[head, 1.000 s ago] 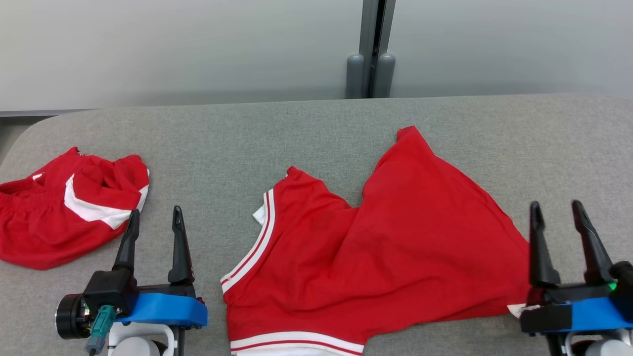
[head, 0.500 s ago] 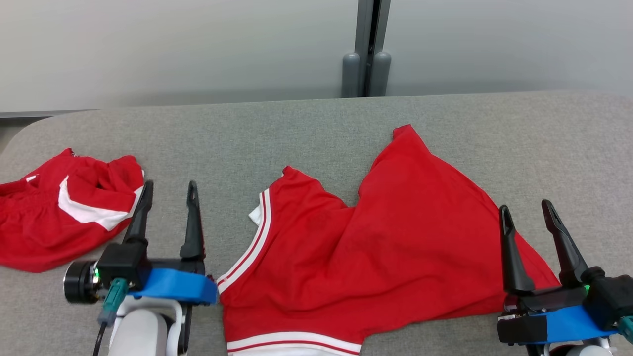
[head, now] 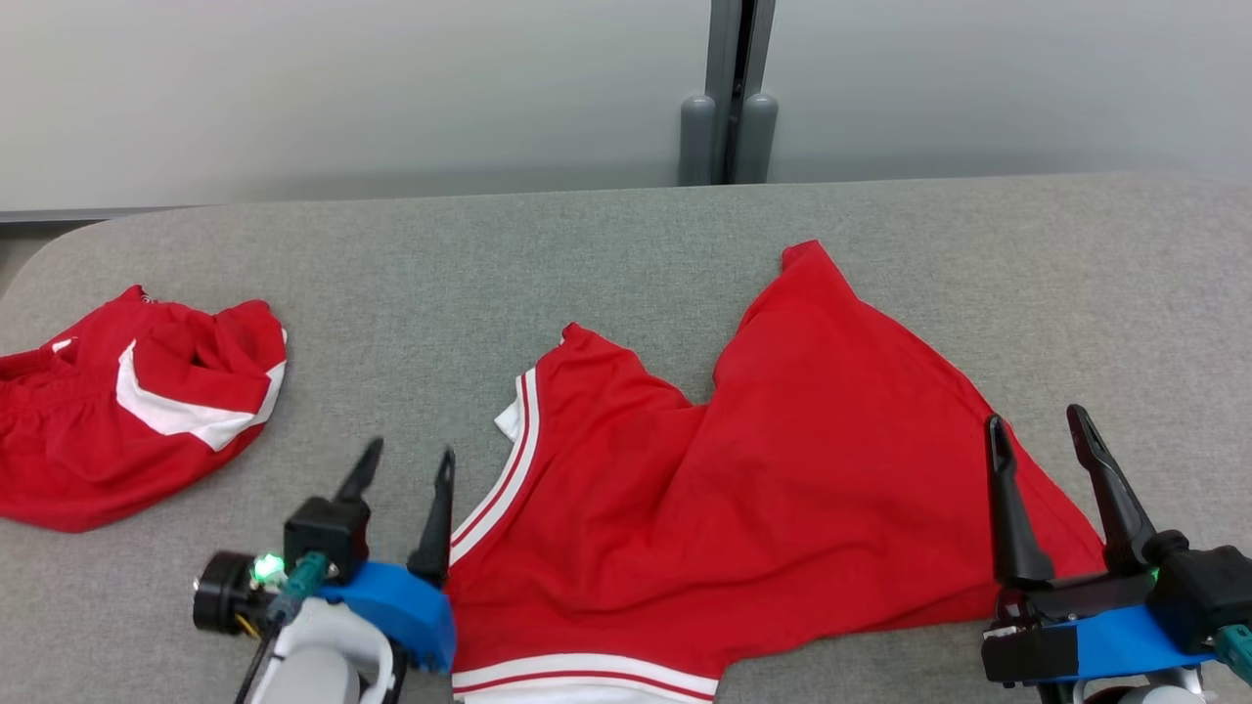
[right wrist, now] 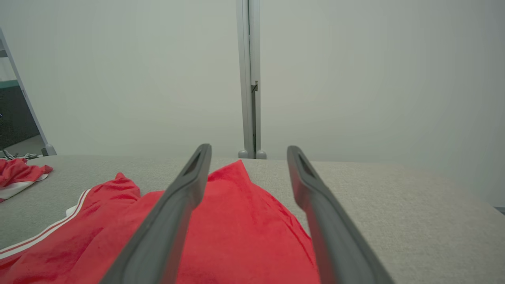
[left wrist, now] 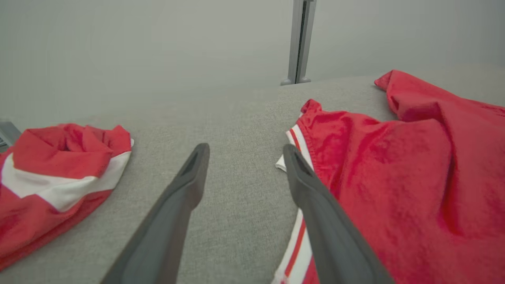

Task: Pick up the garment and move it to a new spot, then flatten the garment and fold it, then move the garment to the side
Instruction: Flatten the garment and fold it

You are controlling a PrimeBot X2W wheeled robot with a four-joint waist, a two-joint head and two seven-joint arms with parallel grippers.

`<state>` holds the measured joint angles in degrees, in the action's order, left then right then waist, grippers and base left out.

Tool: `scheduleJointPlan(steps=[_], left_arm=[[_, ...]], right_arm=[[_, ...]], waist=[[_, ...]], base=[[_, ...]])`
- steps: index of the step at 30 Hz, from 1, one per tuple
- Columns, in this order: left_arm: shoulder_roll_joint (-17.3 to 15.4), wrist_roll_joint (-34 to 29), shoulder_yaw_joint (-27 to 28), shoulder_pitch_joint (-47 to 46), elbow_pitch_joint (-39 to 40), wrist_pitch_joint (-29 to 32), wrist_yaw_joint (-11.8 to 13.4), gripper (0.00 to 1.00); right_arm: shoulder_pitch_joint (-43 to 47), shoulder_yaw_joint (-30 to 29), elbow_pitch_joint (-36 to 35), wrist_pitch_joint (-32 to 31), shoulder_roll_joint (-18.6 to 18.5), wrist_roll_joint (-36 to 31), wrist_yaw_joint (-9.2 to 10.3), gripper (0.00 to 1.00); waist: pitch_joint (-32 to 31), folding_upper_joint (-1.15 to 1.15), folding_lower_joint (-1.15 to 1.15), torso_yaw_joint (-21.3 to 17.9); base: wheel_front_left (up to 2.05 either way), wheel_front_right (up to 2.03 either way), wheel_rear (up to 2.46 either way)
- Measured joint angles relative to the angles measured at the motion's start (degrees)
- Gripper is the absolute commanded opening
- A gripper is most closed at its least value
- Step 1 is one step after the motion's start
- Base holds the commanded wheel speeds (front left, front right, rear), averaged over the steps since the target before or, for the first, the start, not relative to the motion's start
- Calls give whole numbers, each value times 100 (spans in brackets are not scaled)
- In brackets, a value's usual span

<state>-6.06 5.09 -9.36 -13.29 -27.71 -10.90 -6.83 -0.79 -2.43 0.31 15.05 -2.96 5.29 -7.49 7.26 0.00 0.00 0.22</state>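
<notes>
A red garment [head: 773, 479] with white and red striped trim lies spread and wrinkled across the middle of the grey table; it also fills the right of the left wrist view [left wrist: 394, 177] and the lower left of the right wrist view [right wrist: 221, 236]. My left gripper [head: 409, 462] stands open just left of the garment's striped edge, its right finger [left wrist: 315, 213] over the trim. My right gripper [head: 1037, 422] is open above the garment's right edge. Nothing is held by either.
A second red and white garment [head: 127, 411] lies bunched at the table's left edge. The grey table [head: 606, 254] has bare cloth behind and to the right. A grey post [head: 729, 98] stands against the pale wall behind.
My left gripper has moved right and toward the near edge, up to the garment's striped trim. My right gripper has moved left over the garment's right edge. Both have stayed open.
</notes>
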Motion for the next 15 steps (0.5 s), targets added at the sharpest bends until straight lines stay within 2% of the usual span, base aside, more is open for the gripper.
scheduleJointPlan(steps=[15], left_arm=[[-25, 385, -746, 296, -657, 766, -37, 100]], right_arm=[[-17, -62, 56, 0, 2, 35, 0, 100]], waist=[[155, 0, 0, 31]], base=[[0, 0, 0]])
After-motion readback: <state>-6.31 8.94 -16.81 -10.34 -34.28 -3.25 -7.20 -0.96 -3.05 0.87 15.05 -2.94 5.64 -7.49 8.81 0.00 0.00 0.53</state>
